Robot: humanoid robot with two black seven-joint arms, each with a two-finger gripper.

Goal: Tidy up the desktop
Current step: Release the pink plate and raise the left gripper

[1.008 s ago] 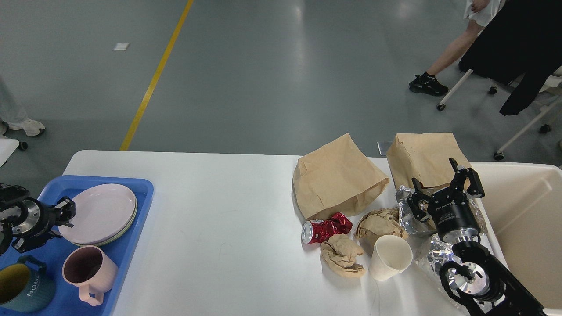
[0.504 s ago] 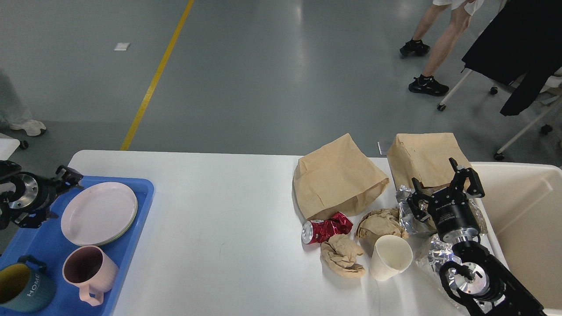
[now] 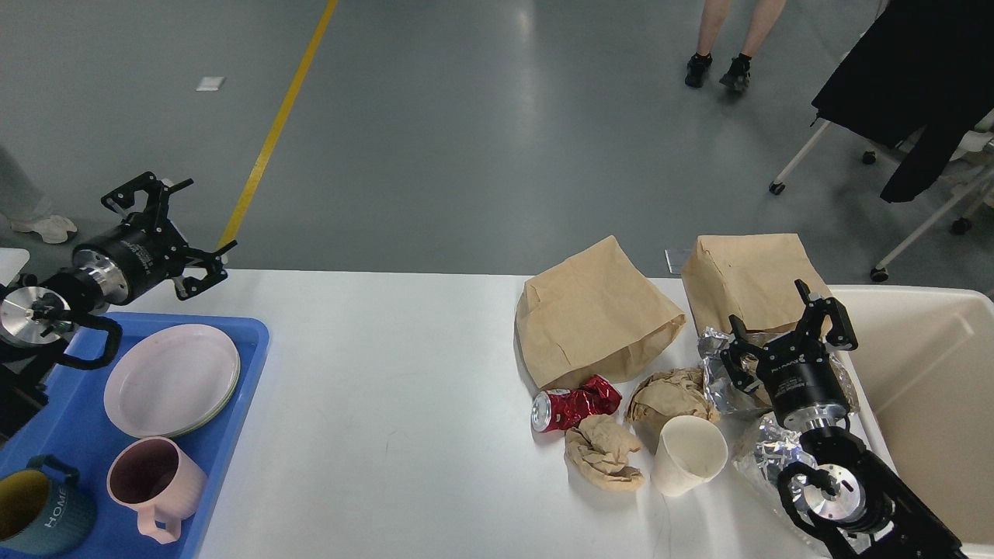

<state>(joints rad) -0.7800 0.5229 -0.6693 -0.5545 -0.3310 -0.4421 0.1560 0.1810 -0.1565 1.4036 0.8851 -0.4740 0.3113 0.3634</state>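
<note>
Bench (image 3: 404,373): the desktop to be tidied, a white top with rounded corners filling the lower view; crockery at its left end, rubbish at its right.
Blue tray (image 3: 241,365): left end of the bench; evidently the collecting place for reusable ware.
Plates (image 3: 171,379): pale pink, stacked inside the tray.
Pink mug (image 3: 151,485): in the tray, mouth tilted toward the viewer.
Teal mug (image 3: 39,516): in the tray's near corner, partly cut off by the frame.
Paper bags (image 3: 594,314): two brown bags at the far right, slumped.
Crushed red can (image 3: 573,405): on its side, just in front of the nearer bag.
Crumpled paper (image 3: 602,454): brown wads beside the can.
Paper cup (image 3: 687,456): white, standing upright, touching the wads.
Foil (image 3: 765,450): silver, crumpled, beneath the right arm.
Cream bin (image 3: 924,388): beside the bench's right end, likely the rubbish destination.
Left claw (image 3: 177,229): fingers spread, empty, raised above the far left corner.
Right claw (image 3: 788,334): fingers spread, empty, poised over the foil and near the bin, well placed for a first pick.
</note>
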